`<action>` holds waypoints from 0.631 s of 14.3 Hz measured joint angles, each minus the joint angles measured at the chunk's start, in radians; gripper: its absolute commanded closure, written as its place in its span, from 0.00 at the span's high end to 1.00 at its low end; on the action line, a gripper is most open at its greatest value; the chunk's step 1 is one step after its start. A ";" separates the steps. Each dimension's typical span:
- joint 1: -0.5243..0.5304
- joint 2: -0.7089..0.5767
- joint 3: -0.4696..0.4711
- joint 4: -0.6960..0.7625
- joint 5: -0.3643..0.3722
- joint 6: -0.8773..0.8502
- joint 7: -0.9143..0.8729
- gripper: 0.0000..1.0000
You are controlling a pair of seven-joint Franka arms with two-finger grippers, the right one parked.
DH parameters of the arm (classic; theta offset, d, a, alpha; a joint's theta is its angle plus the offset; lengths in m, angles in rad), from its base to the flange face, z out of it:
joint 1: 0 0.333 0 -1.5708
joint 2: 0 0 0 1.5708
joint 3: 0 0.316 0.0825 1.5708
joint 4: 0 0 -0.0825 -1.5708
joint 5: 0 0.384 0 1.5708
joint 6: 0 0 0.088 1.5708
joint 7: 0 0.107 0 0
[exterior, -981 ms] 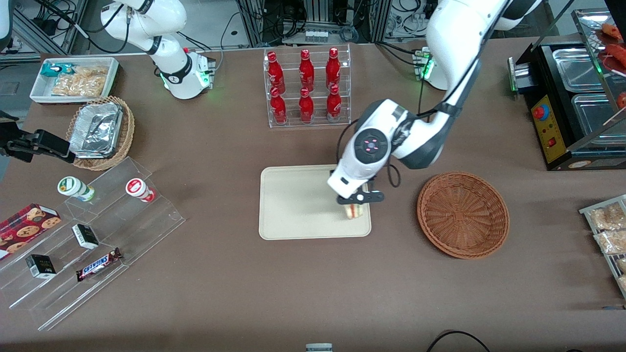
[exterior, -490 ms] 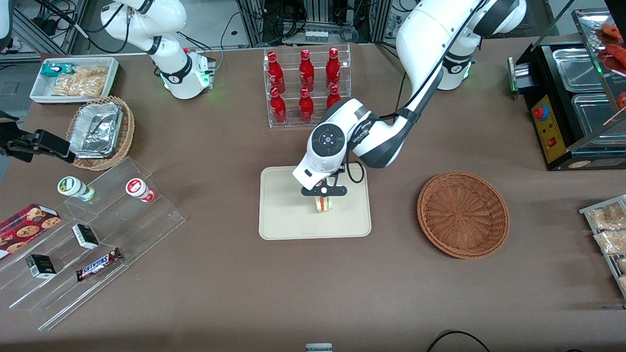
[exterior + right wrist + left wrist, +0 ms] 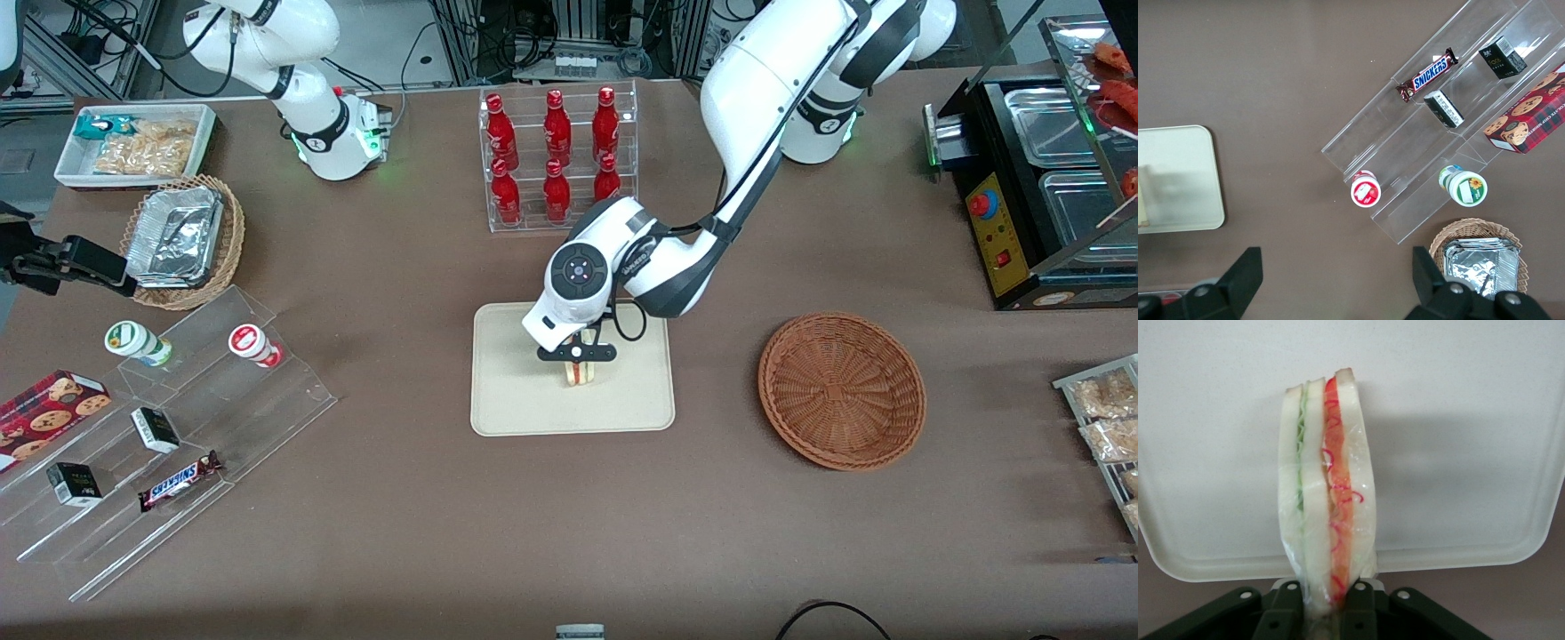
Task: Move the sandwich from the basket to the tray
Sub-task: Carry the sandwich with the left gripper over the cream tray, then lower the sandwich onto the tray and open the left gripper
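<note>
**Sandwich held upright over the tray**

The gripper [image 3: 577, 354] hangs over the middle of the tray [image 3: 507, 391], its two dark fingers closed on the sandwich [image 3: 578, 372]. In the left wrist view the gripper [image 3: 1323, 603] pinches the sandwich [image 3: 1327, 493] at one end, and the wedge stands on edge, its layers running lengthwise away from the camera. The bread is pale, soft and smooth; one seam shows thin green shreds, the other a band of red and orange filling with curly red strands. A clear, shiny wrap clings to the bread and crinkles near the fingers. Whether the sandwich touches the tray cannot be told.

The tray [image 3: 1458, 420] is a flat cream rectangle with rounded corners and a low raised rim, matte and plain. It lies on the brown, cloth-like table [image 3: 622, 533].

The basket [image 3: 841, 389] sits beside the tray, toward the working arm's end of the table. It is round and shallow, woven of reddish-brown wicker in rings that spread from a small flat centre, and nothing lies in it.

Farther from the front camera than the tray stands a clear plastic rack [image 3: 559, 160] of glossy red bottles. Toward the parked arm's end, relative to the tray, a stepped clear display [image 3: 178, 427] holds small boxes, two round cups and a chocolate bar, and a lighter wicker basket [image 3: 182, 240] holds crinkled foil trays.
</note>
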 measured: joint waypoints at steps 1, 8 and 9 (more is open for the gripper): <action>0.000 0.005 0.001 0.002 0.000 0.000 0.000 0.47; 0.000 0.014 0.002 0.016 0.013 0.015 -0.010 1.00; 0.000 0.012 0.004 0.023 0.016 0.015 -0.023 1.00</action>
